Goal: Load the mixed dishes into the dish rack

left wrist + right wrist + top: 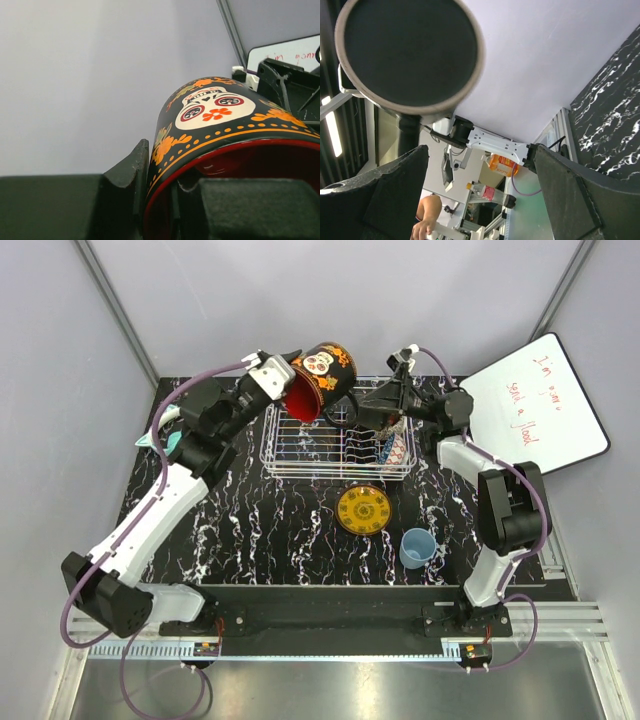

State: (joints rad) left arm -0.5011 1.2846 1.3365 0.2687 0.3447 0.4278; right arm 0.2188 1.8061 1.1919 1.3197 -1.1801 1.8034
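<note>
Top external | left jaws gripped mug [325, 368] rim above rack [320, 445] | right jaws stood open beside mug

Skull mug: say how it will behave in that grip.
Probably rigid and breakable: the mug looks like glazed ceramic. Its glossy wall may slip: the left tool pinches only the rim. Held sideways, it could roll if released.

Whiteboard [540, 405]: red "send a flood"

Tilted dark mug [330, 370] over rack [300, 442]; yellow plate [363, 510], blue cup [417, 547] outside.
</note>
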